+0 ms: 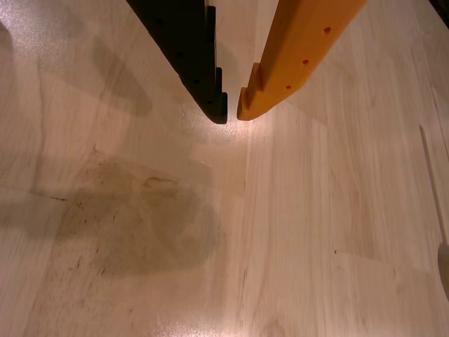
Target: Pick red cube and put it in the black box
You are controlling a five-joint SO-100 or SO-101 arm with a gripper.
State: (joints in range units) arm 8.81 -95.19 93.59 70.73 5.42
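In the wrist view, the pincer [232,112] hung clenched and empty, black and orange tips nearly touching, over a pale wooden table [316,232] bearing a brownish stain [140,217].

The pale blond wooden table [316,232] carries faint straight grain lines, with a brownish-grey smudged stain [133,217] speckled with dark flecks. Above that stain, the gripper [232,111] has one matte black plastic finger [189,49] and one bright orange plastic finger [295,49].
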